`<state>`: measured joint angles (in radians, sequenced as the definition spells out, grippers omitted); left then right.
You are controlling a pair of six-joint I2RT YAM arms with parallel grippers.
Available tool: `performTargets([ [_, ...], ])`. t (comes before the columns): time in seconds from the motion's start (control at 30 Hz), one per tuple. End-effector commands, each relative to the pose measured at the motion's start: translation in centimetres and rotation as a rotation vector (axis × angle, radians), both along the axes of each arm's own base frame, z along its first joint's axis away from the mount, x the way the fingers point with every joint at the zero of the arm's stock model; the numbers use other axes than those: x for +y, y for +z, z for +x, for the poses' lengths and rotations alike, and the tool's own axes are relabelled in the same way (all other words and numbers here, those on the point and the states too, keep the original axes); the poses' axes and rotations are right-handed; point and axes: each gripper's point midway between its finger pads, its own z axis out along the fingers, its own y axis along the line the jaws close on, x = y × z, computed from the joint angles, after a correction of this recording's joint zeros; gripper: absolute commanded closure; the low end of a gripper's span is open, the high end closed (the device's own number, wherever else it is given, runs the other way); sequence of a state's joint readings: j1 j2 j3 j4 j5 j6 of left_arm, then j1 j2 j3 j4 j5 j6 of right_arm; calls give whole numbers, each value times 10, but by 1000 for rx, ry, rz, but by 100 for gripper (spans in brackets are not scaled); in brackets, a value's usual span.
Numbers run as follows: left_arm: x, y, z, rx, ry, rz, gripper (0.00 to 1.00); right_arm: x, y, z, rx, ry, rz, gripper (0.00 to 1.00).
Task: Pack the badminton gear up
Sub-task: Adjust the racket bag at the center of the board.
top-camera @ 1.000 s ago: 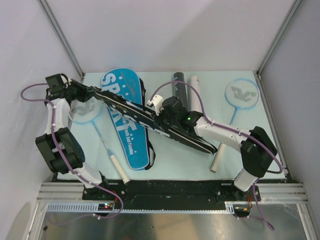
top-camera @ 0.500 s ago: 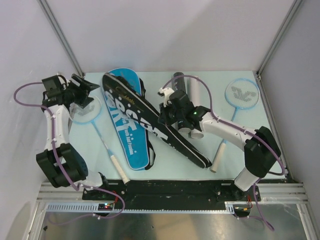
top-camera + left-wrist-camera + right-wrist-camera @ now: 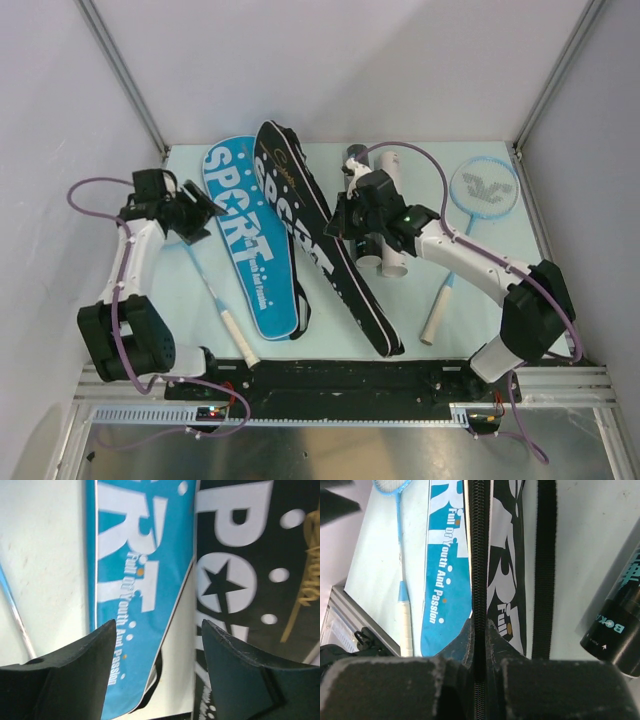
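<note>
Two racket covers are side by side in the middle of the table (image 3: 465, 320), both long and paddle-shaped, with big white "SPORT" lettering. The blue cover (image 3: 245, 245) lies flat, its wide end toward the far edge and its narrow end toward the near edge; small white print runs along it. The black cover (image 3: 318, 235), held up above the table, slants just right of it, from the far edge down toward the near edge, with a zip along its rim and a black strap beside it. The right fingers (image 3: 492, 642) are clamped on that zipped rim about halfway along the cover. The left fingers (image 3: 100, 650) stand apart and hold nothing, just left of the blue cover's wide end, over the head of a thin blue-framed racket (image 3: 236, 335) whose white handle points to the near edge. A second racket (image 3: 483, 187) of the same kind lies near the right edge. Between it and the black cover lie a white tube (image 3: 393, 258) and a black tube (image 3: 615, 630) with teal print.
</note>
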<state>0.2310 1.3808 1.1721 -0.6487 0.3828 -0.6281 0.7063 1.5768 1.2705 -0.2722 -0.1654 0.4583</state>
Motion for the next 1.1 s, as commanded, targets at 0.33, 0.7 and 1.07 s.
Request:
performTargets([
  [0.33, -86, -49, -17, 71, -115, 297, 30, 4, 76, 11, -178, -193, 163, 100],
  [0.7, -87, -106, -28, 189, -102, 305, 30, 13, 62, 14, -169, -233, 152, 100],
  [1.07, -134, -121, -19, 189, -211, 332, 32, 1, 51, 19, -161, -277, 141, 100],
])
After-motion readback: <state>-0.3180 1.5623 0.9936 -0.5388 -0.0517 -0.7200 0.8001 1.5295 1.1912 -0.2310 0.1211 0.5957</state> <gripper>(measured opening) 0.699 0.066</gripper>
